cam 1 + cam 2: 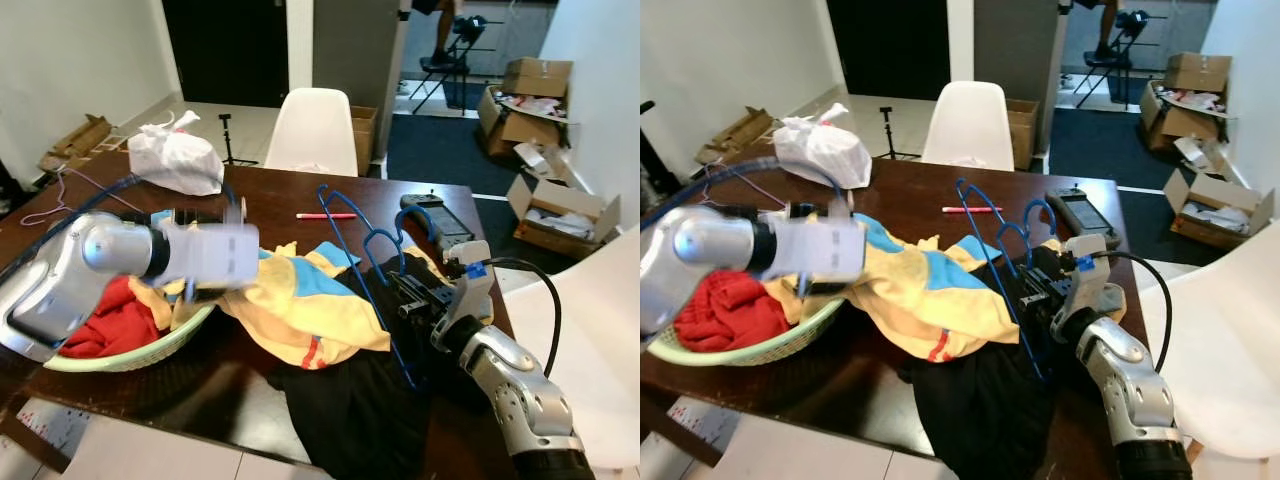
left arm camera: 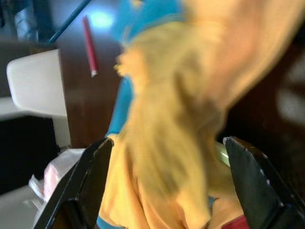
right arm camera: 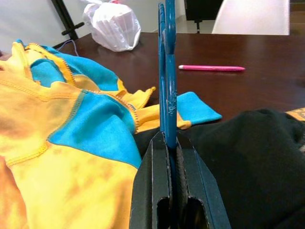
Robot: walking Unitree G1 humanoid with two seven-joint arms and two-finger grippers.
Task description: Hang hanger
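Observation:
A blue wire hanger (image 1: 365, 250) stands upright over the clothes on the dark wooden table (image 1: 270, 195). My right gripper (image 1: 405, 290) is shut on its neck, and the right wrist view shows the hanger (image 3: 167, 71) clamped between the two black fingers (image 3: 152, 191). A yellow and blue garment (image 1: 300, 300) lies spread across the table's middle, partly over a black garment (image 1: 350, 400). My left gripper (image 2: 171, 181) is at the garment's left end above the basket, its fingers (image 2: 90, 181) wide apart with yellow cloth bunched between them.
A green basket (image 1: 130, 355) with red cloth (image 1: 105, 320) sits at the table's front left. A white plastic bag (image 1: 175, 160), a pink pen (image 1: 325, 215) and a black device (image 1: 435, 215) lie farther back. White chairs stand behind (image 1: 315, 130) and to the right (image 1: 600, 330).

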